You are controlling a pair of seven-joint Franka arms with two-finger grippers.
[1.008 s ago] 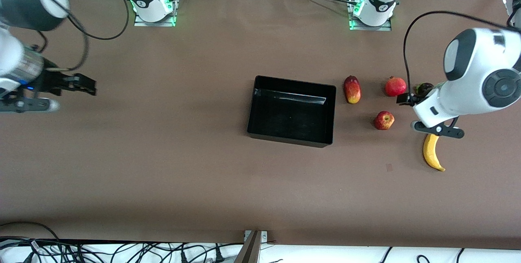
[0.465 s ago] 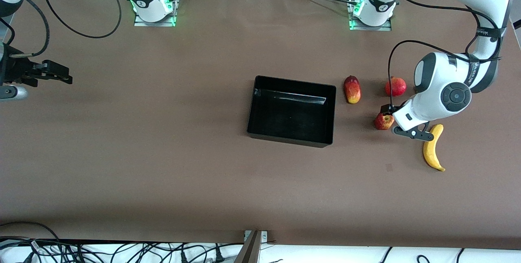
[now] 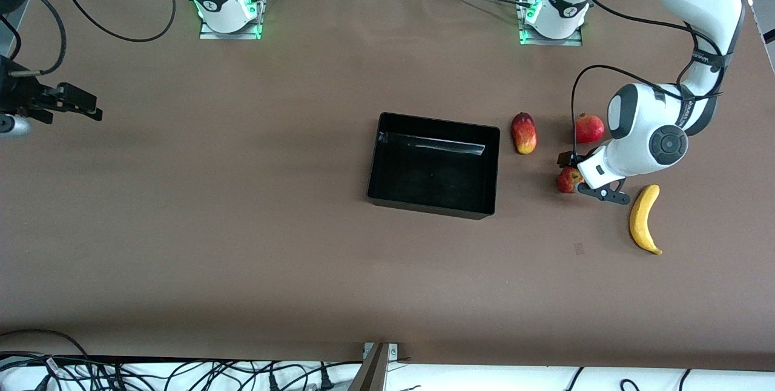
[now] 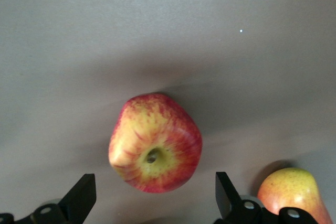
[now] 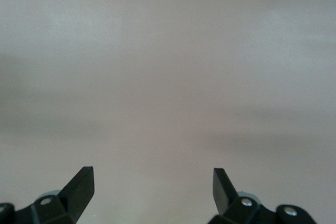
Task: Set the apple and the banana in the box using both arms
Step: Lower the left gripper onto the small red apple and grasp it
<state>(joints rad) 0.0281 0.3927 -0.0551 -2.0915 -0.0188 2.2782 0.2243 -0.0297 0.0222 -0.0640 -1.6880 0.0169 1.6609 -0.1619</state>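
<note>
Nothing boxed yet: I've got the left gripper (image 4: 152,200) open over the apple (image 3: 568,180) mid-right of frame, banana (image 3: 643,219) just below-right, box (image 3: 376,164) centre and empty, right gripper (image 3: 85,106) open, waiting upper left.

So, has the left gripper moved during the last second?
Yes. The left gripper went from beside the pomegranate toward the box, now over the apple.

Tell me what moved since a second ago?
The left gripper swung from beside the pomegranate to over the small red-yellow apple, open. The right gripper drew back toward its table end, open and empty. Fruits and the shallow black plastic box stayed put.
</note>
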